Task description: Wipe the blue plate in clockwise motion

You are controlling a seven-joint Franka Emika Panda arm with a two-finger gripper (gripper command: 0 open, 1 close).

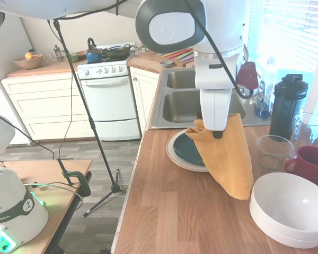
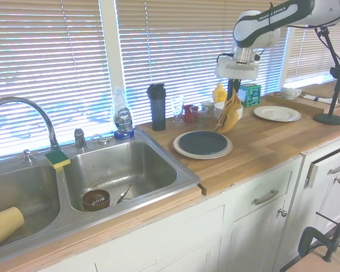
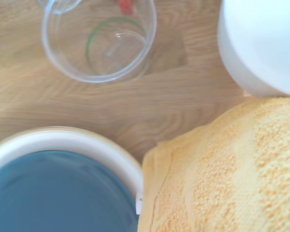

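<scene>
Yellow-orange cloth hangs pinched in the pincer, raised off the counter. Just below and beside the pincer, toward the sink, the blue plate lies on a larger cream plate, untouched by the cloth's hanging end.

"FRANKA EMIKA" reads along the white arm at upper right of the second exterior view; "Dawn" shows on the soap bottle behind the sink; other print is too small to read.
</scene>
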